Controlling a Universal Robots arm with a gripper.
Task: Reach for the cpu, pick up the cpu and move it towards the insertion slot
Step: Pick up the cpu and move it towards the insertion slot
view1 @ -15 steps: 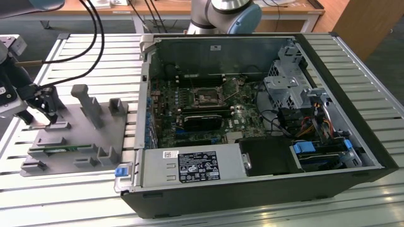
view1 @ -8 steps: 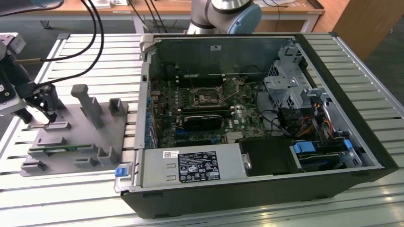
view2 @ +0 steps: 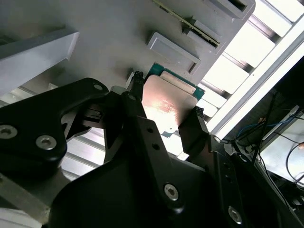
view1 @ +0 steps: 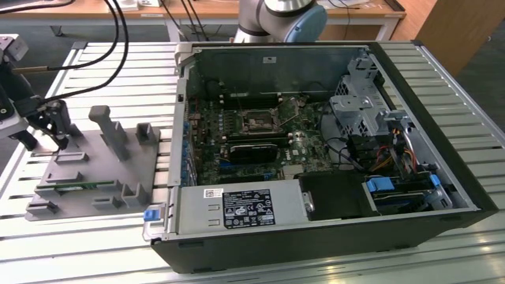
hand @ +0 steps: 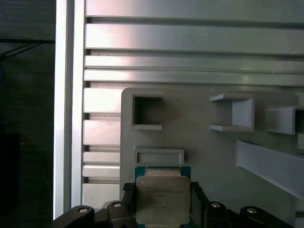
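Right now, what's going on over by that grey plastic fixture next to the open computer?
The robot arm's black gripper is closed on the cpu, a small square chip with a silvery metal top, with one finger against each of two opposite edges. It is over the grey plastic fixture; whether the chip has lifted clear of it is hard to tell. The insertion slot, a square metal-framed socket inside the open black computer case, lies well off toward the exterior view's right.

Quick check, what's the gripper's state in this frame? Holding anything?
The gripper: closed on the cpu, a finger against each of two opposite edges, over the grey fixture.
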